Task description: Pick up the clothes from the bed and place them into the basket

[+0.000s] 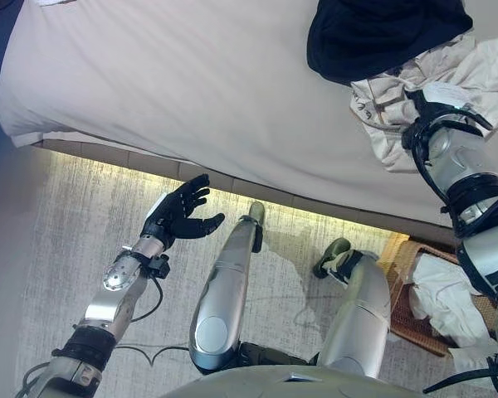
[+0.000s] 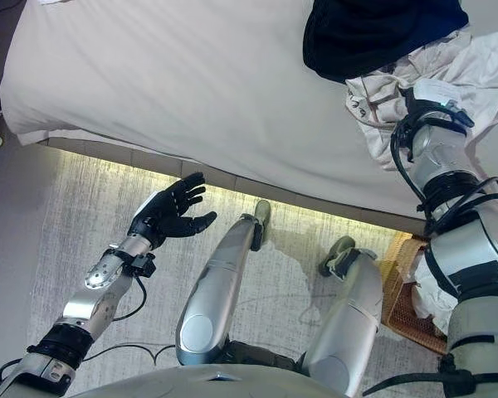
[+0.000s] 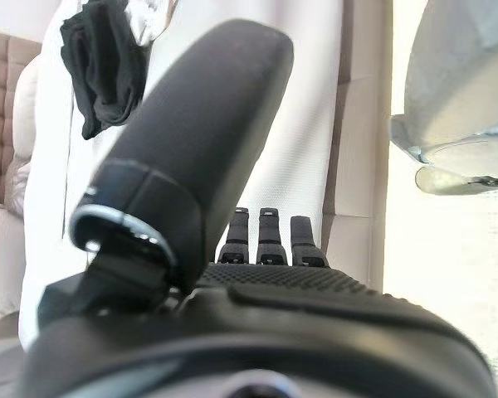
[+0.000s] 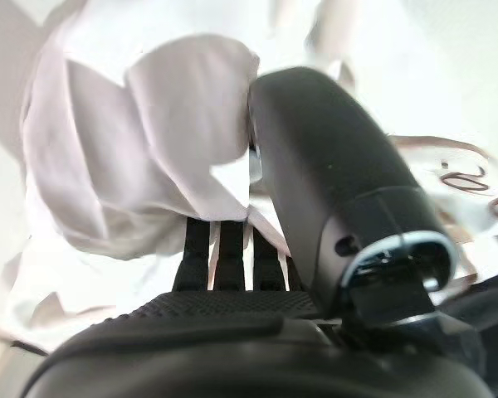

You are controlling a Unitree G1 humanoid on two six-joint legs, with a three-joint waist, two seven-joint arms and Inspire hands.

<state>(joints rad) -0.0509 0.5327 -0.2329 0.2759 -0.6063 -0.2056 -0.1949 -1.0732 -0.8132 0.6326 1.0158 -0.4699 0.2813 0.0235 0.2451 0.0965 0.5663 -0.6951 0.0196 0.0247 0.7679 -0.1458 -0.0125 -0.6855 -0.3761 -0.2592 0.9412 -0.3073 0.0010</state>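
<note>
A cream garment (image 1: pixel 481 75) lies crumpled at the right of the bed (image 1: pixel 191 83), with a black garment (image 1: pixel 382 33) just behind it. My right hand (image 4: pixel 332 191) is pushed into the cream cloth (image 4: pixel 141 166), which folds over it and hides its grip. My left hand (image 1: pixel 183 215) hangs open and empty over the rug, in front of the bed's near edge. A wicker basket (image 1: pixel 398 257) stands on the floor at the lower right, below the right arm, with white cloth (image 1: pixel 440 298) inside it.
The bed's near edge (image 1: pixel 232 178) runs slantwise across the view, with a pale rug (image 1: pixel 66 240) in front of it. Most of the sheet to the left of the clothes is bare. A padded headboard (image 3: pixel 4 124) shows in the left wrist view.
</note>
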